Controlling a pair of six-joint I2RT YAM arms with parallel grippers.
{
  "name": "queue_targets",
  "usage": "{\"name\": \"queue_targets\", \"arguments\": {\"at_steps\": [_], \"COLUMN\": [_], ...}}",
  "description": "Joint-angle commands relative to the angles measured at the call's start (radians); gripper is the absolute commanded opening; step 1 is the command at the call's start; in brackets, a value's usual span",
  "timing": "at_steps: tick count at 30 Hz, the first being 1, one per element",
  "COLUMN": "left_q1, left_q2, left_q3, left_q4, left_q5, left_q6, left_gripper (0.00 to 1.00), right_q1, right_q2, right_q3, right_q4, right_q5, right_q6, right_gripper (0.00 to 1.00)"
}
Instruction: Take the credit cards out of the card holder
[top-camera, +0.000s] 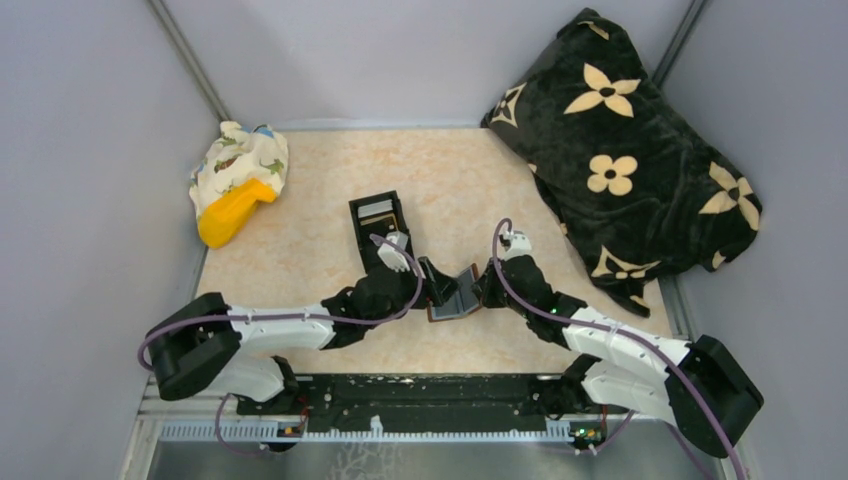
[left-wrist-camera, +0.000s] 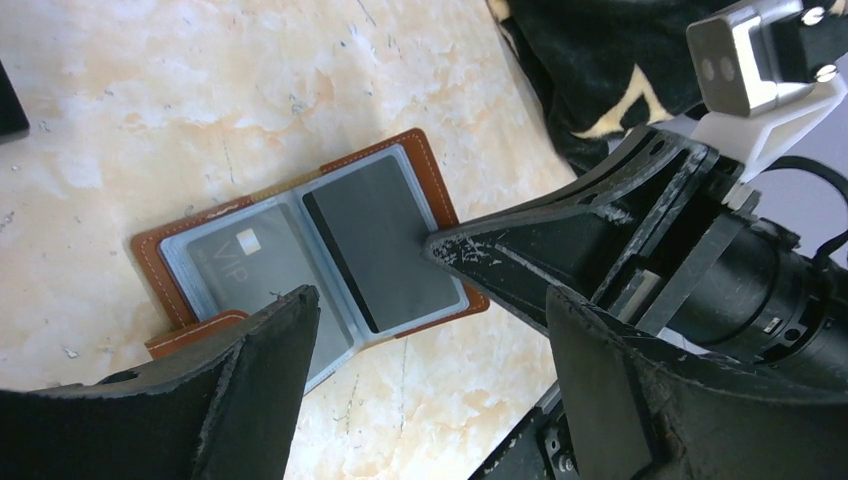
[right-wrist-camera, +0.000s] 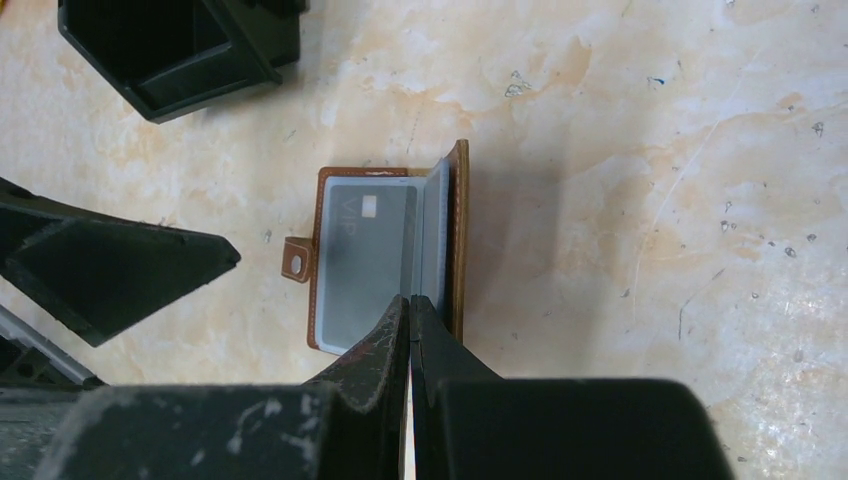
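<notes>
The card holder (top-camera: 455, 300) lies open on the marble-patterned table, reddish-brown outside with blue-grey clear sleeves (left-wrist-camera: 300, 250) (right-wrist-camera: 365, 250). A dark card marked VIP (left-wrist-camera: 245, 255) (right-wrist-camera: 365, 240) sits in its left sleeve. Another dark card with a black stripe (left-wrist-camera: 380, 240) fills the right sleeve. My right gripper (top-camera: 485, 285) (right-wrist-camera: 410, 300) is shut, its tip touching the right sleeve's edge (left-wrist-camera: 430, 242); that cover stands tilted up. My left gripper (top-camera: 432, 283) (left-wrist-camera: 430, 300) hangs open well above the holder's left part, with nothing between its fingers.
A black open box (top-camera: 378, 225) (right-wrist-camera: 180, 40) lies just beyond the holder. A black blanket with cream flowers (top-camera: 625, 150) (left-wrist-camera: 590, 60) covers the back right. A patterned cloth with a yellow object (top-camera: 235, 185) lies at the back left.
</notes>
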Motion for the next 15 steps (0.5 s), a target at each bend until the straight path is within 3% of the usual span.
{"name": "queue_targets", "arguments": {"at_steps": [1, 15], "left_q1": [-0.002, -0.001], "left_q2": [0.042, 0.185], "left_q3": [0.008, 0.055], "left_q4": [0.054, 0.157], "left_q5": [0.059, 0.143], "left_q6": [-0.024, -0.055], "left_gripper": [0.89, 0.89], "right_q1": [-0.004, -0.01], "right_q2": [-0.004, -0.013], "right_q3": [-0.021, -0.116], "right_q4": [0.053, 0.065], "right_q5": [0.044, 0.09], "right_q6": [0.032, 0.063], "right_gripper": [0.0, 0.0]}}
